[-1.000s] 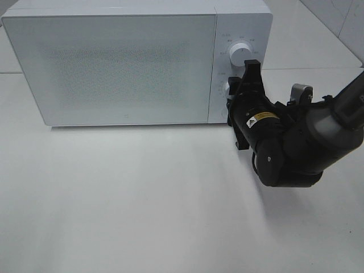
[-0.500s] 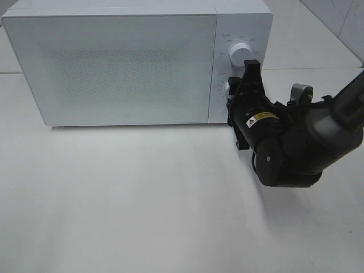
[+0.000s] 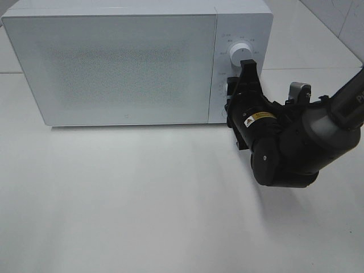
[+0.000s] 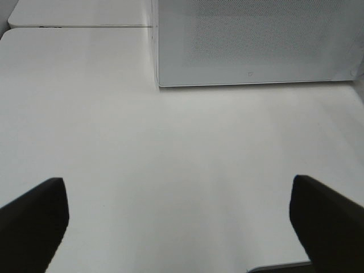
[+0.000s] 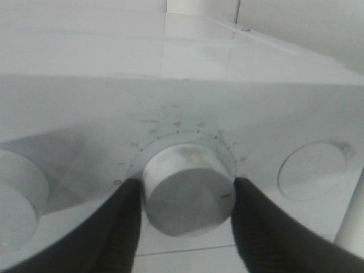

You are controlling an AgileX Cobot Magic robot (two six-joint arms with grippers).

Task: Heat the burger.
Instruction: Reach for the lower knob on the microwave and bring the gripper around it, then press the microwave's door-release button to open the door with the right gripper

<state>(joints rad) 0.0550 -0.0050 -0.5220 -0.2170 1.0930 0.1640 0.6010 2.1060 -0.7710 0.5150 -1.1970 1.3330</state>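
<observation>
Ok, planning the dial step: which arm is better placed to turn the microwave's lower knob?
Right: right gripper jaws flank that round white knob; left gripper hangs open over the white table.

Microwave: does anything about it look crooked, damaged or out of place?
Nothing stands out. The microwave sits square on the table, door shut, upper knob in place; the right claw pinches the lower knob.

- microwave [image 3: 114,62] shut, interior hidden.
- lower knob [image 5: 187,193], at microwave's 4 o'clock, blurred; right fingers [image 5: 122,227] flank it, contact unclear.
- dial print [image 3: 224,38] too small to read.
</observation>
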